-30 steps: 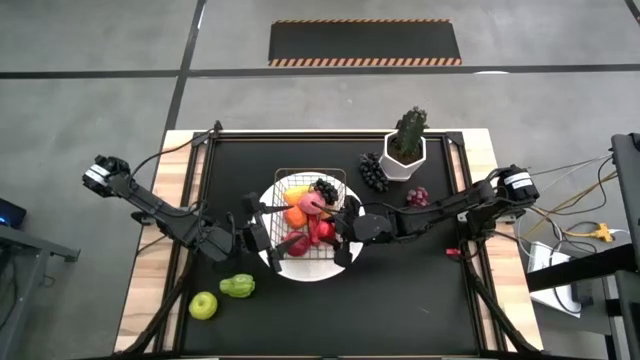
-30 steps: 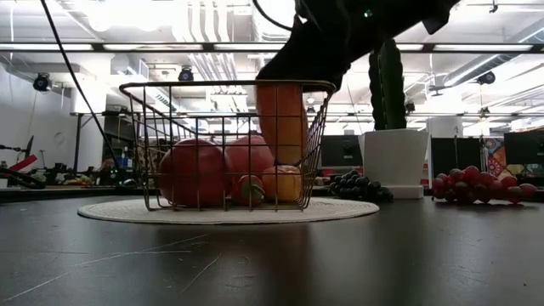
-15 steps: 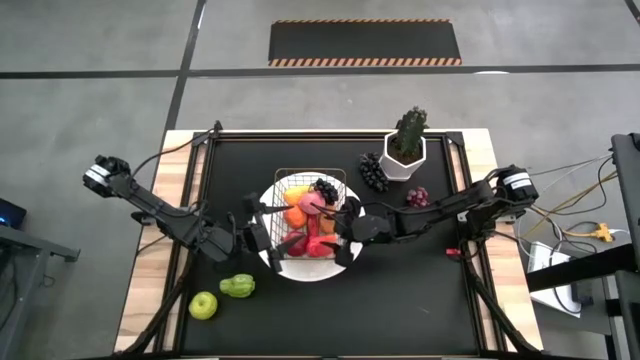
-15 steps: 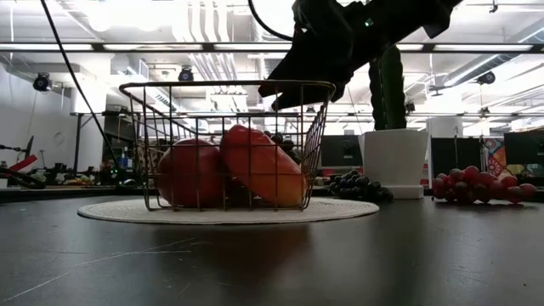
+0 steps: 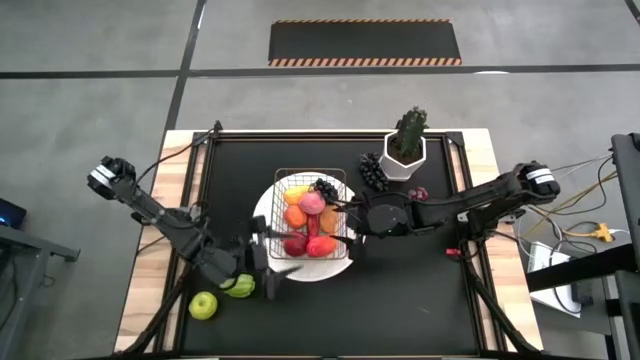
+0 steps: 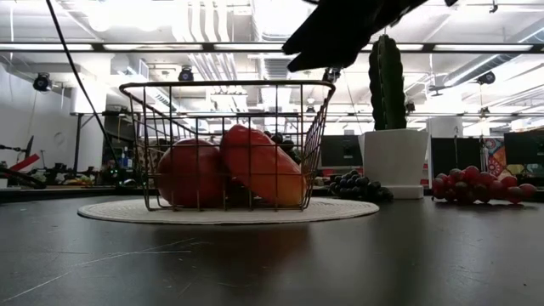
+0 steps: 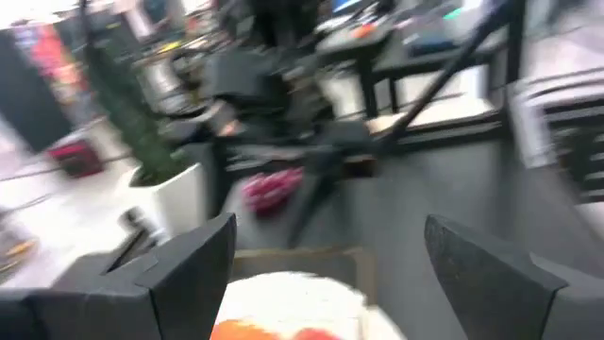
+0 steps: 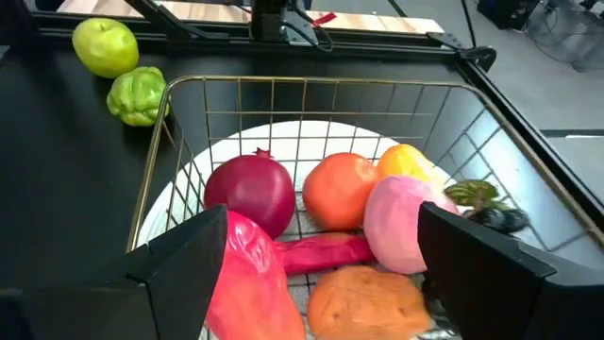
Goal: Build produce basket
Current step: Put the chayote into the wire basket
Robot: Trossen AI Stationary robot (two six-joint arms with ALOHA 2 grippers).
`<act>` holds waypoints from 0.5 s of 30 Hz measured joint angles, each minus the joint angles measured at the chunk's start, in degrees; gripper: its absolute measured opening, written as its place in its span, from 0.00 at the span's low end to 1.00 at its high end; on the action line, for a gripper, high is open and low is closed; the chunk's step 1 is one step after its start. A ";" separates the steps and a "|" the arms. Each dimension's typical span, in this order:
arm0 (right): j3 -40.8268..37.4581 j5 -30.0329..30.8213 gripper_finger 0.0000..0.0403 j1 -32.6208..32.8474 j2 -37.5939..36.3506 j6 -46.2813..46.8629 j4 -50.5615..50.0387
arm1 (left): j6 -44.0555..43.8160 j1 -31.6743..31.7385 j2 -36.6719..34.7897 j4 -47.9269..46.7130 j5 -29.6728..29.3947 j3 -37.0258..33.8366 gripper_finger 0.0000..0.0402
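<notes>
Nearest the front edge: green apple (image 5: 203,305) on the table's left front corner, with the green pepper (image 5: 238,287) just beside it, toward the basket
Left gripper (image 5: 268,268): low over the table between the pepper and the plate's front rim – fingers (image 7: 179,269) spread wide, nothing between them
Plate (image 5: 262,208): round and white, mid-table, carrying the basket
Basket (image 5: 345,222): wire mesh, upright on the plate; its rim stands clear of the fruit in the low view
Produce in the basket: a dark red pomegranate (image 8: 249,191), an orange (image 8: 339,191), a pink peach (image 8: 401,225), a yellow-orange piece (image 8: 408,161) behind them, a red chili (image 8: 321,252) lying across the floor, a red mango (image 8: 253,281) leaning against the near wall, and a rough orange piece (image 8: 366,302) beside it
Dark grapes in the basket: a small bunch (image 5: 325,187) at the far right corner
Right gripper (image 5: 352,222): just outside the basket's right wall, above table level – fingers (image 8: 486,257) wide apart and empty
Dark grape bunch (image 5: 373,173): on the table beyond the basket, touching the pot's left side
Pot (image 5: 404,160): white, with a spiky green plant, toward the far right
Red grapes (image 6: 474,184): right of the pot, partly hidden under the right arm in the high view
</notes>
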 joint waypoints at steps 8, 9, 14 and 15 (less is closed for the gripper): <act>-0.04 -0.01 0.81 0.11 -4.30 -1.95 -2.41 | -8.43 -4.53 -0.04 -4.35 0.37 2.96 0.81; -0.04 -0.01 0.81 0.11 -4.51 -2.13 -2.45 | -11.32 -4.55 -0.04 -6.31 0.35 3.31 0.81; -0.56 -0.02 0.81 0.37 -5.35 -2.96 -2.56 | -24.90 -4.61 -0.04 -17.03 0.96 4.90 0.81; -0.66 -0.02 0.81 0.39 -5.37 -2.94 -2.61 | -27.26 -4.80 -0.04 -19.08 1.73 5.13 0.81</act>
